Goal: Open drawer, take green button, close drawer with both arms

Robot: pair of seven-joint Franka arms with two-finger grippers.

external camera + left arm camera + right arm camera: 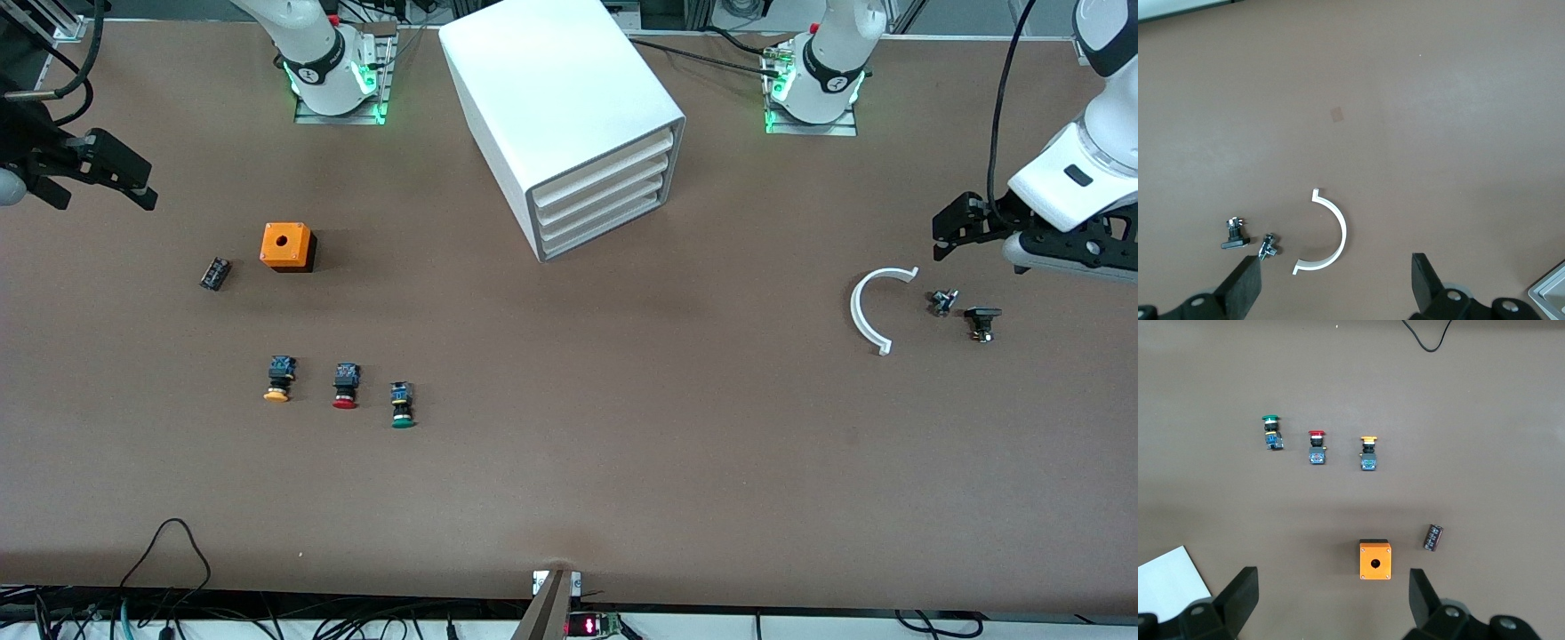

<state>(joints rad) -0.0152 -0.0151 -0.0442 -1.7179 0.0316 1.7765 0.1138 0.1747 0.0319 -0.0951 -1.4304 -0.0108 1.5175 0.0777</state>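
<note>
All the cabinet's [569, 107] drawers [600, 197] sit shut, the green button [402, 404] out on the tabletop [622, 444] at about eight o'clock from them. Left hand [947, 233] and right hand [133, 182] hang wide open, empty, over opposite ends. The cabinet may slide if unbraced when a drawer is pulled.

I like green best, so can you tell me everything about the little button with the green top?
The green button is a small push button with a round green cap, a black middle and a blue end. It looks like plastic. It lies on its side on the brown table, cap toward the front camera, last in a row beside the red button and the yellow button. It sits nearest the camera of the three. Only the table touches it; no claw is near.
</note>
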